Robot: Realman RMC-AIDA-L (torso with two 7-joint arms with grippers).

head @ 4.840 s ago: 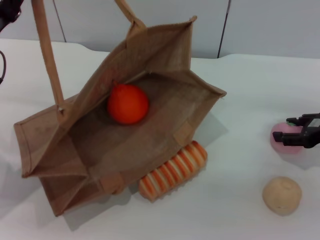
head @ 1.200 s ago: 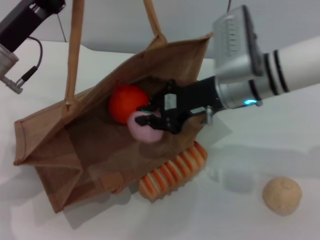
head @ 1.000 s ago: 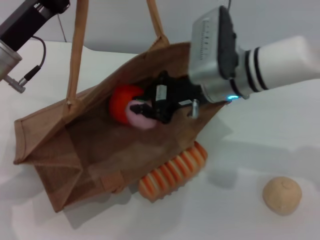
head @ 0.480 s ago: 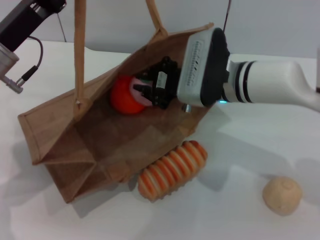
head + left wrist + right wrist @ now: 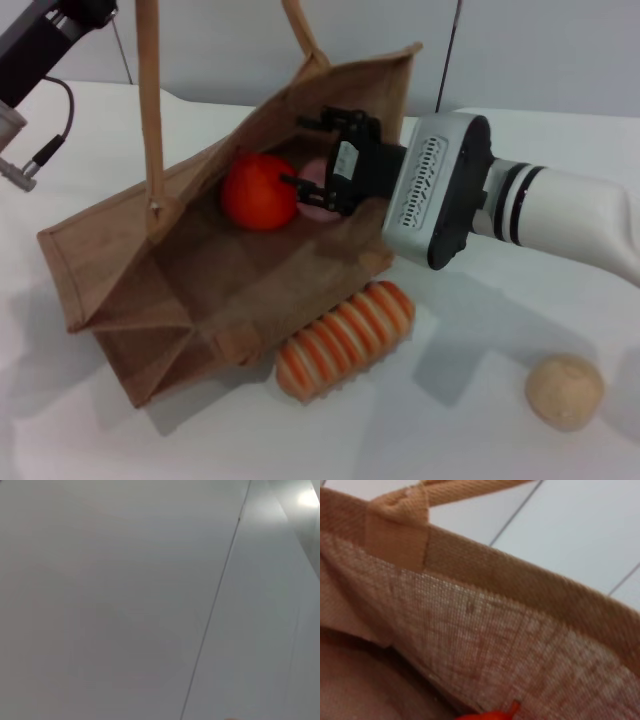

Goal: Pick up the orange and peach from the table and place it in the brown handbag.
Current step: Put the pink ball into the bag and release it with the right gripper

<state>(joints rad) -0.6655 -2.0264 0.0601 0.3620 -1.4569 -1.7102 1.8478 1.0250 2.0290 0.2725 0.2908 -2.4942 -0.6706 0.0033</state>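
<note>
Now the right gripper (image 5: 322, 158) is drawing back inside the brown handbag (image 5: 150, 300), fingers spread apart; the peach (image 5: 318, 195) is lying beside the orange (image 5: 259, 192), half hidden. Left gripper: cut off, cannot tell.

1. the brown handbag (image 5: 485, 630) fills the view, its woven inner wall close up.
2. a light-brown handle (image 5: 400, 527) is stitched over the rim.
3. a sliver of the orange (image 5: 492, 714) shows (only its edge).

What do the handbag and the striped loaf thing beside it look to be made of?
Brown handbag: coarse woven jute or burlap, matte; the right wrist view shows the open weave. Striped loaf: smooth, slightly glossy ridges, probably plastic or foam, though the look leaves it open.
</note>
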